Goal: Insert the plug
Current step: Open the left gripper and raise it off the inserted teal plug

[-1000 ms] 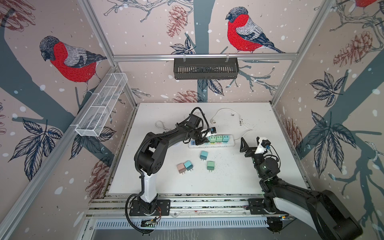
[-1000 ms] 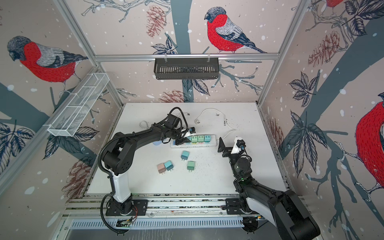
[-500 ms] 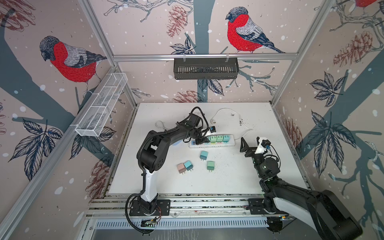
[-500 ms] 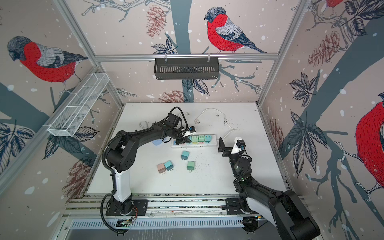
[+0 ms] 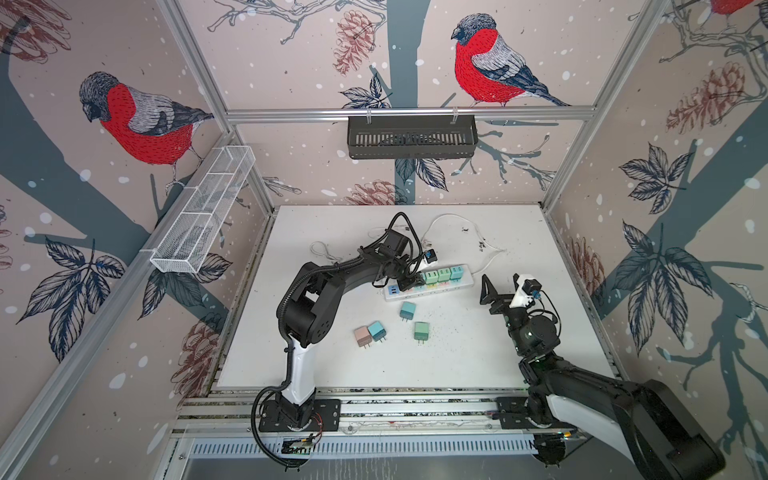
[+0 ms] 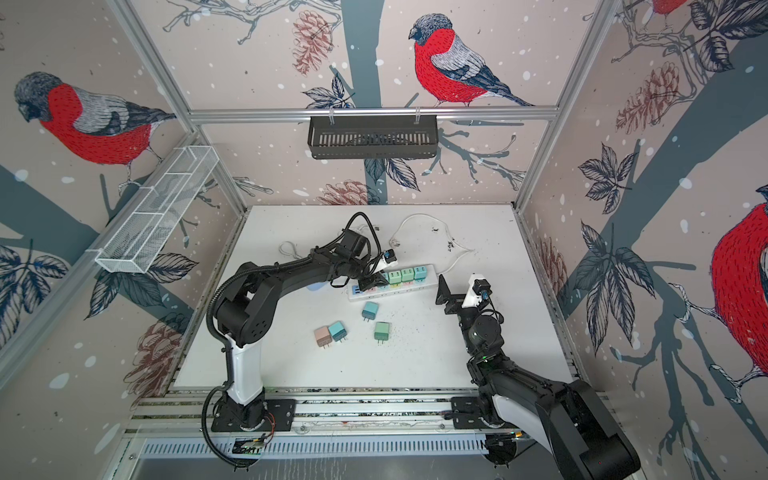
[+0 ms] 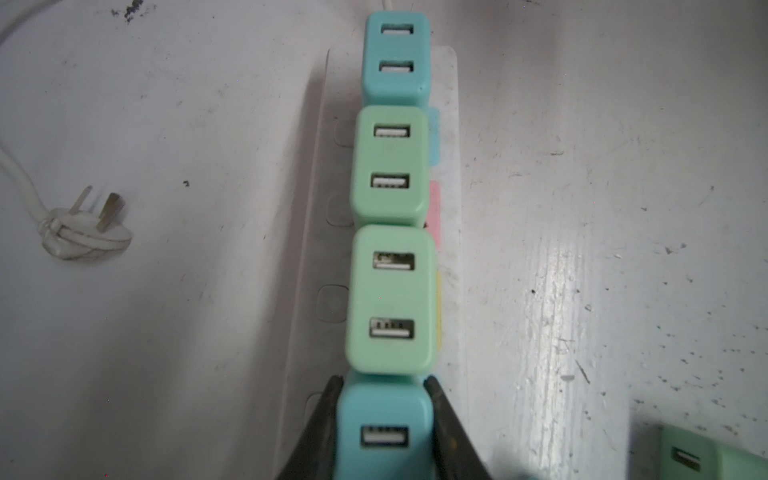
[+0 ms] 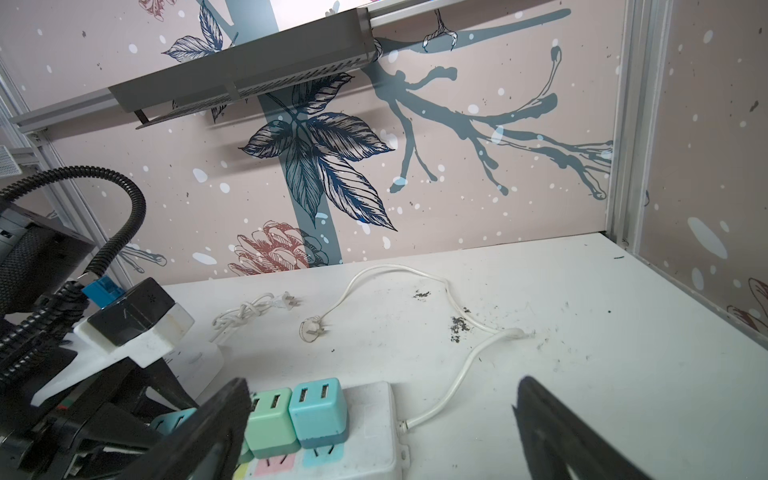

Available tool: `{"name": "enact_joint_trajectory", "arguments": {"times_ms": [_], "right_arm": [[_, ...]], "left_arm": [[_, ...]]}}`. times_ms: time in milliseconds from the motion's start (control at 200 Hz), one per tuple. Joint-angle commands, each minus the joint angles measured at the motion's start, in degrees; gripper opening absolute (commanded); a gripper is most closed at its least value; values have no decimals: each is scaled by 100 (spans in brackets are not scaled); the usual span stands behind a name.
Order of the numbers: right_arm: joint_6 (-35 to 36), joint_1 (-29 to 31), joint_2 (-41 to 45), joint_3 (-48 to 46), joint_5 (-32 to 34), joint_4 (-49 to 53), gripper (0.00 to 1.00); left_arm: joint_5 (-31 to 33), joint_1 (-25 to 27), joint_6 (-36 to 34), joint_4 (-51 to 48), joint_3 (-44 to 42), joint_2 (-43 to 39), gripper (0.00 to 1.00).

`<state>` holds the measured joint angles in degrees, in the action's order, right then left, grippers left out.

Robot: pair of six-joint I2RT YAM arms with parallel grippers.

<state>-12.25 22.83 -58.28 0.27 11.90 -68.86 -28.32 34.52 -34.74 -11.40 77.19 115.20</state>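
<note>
Holding anything, the left gripper (image 7: 384, 415)?

Yes. Its two dark fingers (image 7: 328, 399) are clamped on the sides of a blue plug (image 7: 382, 436), whose USB port faces the wrist camera. In both top views that gripper sits low over the left part of the white power strip (image 5: 467, 282).

Where exactly is that plug?

On the strip, at the left end of a row of four. It touches the near green plug (image 7: 390, 299). Beyond that stand a second green plug (image 7: 388, 166) and a far blue plug (image 7: 395, 58). Its body hides the prongs, so I cannot tell whether they are fully home.

And the right gripper (image 5: 500, 284)?

Spread wide with nothing in it, near the strip's right end but apart from it. In its wrist view the strip lies beyond the parted fingers (image 8: 224, 415).

What lies around them?

The strip's white cable (image 5: 490, 257) loops toward the back of the table (image 5: 478, 357), and a knotted cord (image 7: 83, 232) with its own plug lies beside the strip. In front of the strip there are four loose ones. A teal plug (image 5: 408, 309) and a loose green plug (image 5: 421, 330) lie apart. A pink plug (image 5: 362, 336) and a light-blue plug (image 5: 377, 330) lie side by side, touching.
</note>
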Motion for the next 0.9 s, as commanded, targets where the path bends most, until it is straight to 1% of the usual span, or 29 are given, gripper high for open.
{"name": "enact_joint_trajectory", "arguments": {"times_ms": [0,95,155,215,225,230,235,245,250,255,260,270,360,415,460,510,575,640,665,715,745,830,896], "right_arm": [[-81,-5,-6,-17,-39,12,100],[-77,-5,-16,-2,-18,6,100],[-102,-2,-26,-3,33,-3,100],[-154,-15,-76,27,133,-14,100],[-177,-17,-78,32,155,-3,100],[-183,-21,-87,38,159,5,100],[-191,-22,-91,45,161,9,100],[-210,-26,-99,57,163,30,100],[-222,-29,-97,67,163,43,100],[-228,-36,-101,73,163,54,100],[-235,-39,-103,84,163,64,100],[-245,-41,-104,95,163,94,100],[-375,-37,17,248,204,424,100],[-628,-37,293,415,316,1109,100],[-758,-34,582,517,183,1617,100],[-938,-2,943,536,-18,2019,100],[-1151,76,1388,439,-283,2236,100],[-1338,245,1858,341,-388,2471,100],[-1394,321,2009,306,-391,2574,100],[-1483,531,2280,244,-374,2773,100],[-1530,680,2394,210,-328,2893,99],[-1615,1211,2547,171,-155,3110,98],[-1651,1663,2471,202,55,3245,96]], "left_arm": [[124,67,217,-549,-40,132,0],[165,72,250,-493,-109,43,1],[175,72,307,-371,-200,-105,11],[134,72,338,-268,-287,-283,24],[120,72,337,-254,-291,-328,33],[114,72,341,-247,-300,-343,35],[106,72,343,-239,-309,-350,45],[94,70,338,-227,-314,-397,77],[87,71,342,-220,-316,-417,87],[79,72,343,-217,-317,-431,93],[67,72,349,-215,-322,-438,96],[57,74,351,-207,-326,-481,98],[-53,72,388,-179,-343,-804,98],[-245,62,420,-115,-419,-1093,98],[-327,63,553,142,-617,-1424,98],[-275,67,825,584,-933,-1828,98],[-39,63,1217,1157,-1374,-2424,99],[313,62,1699,1605,-1793,-2956,98],[499,63,1938,1845,-1948,-3187,99],[953,50,2642,2329,-2444,-3579,98],[1160,38,2941,2469,-2677,-3803,99],[1429,-12,3275,2870,-3390,-4358,98],[1766,-34,3510,3295,-4001,-4767,99]]}}
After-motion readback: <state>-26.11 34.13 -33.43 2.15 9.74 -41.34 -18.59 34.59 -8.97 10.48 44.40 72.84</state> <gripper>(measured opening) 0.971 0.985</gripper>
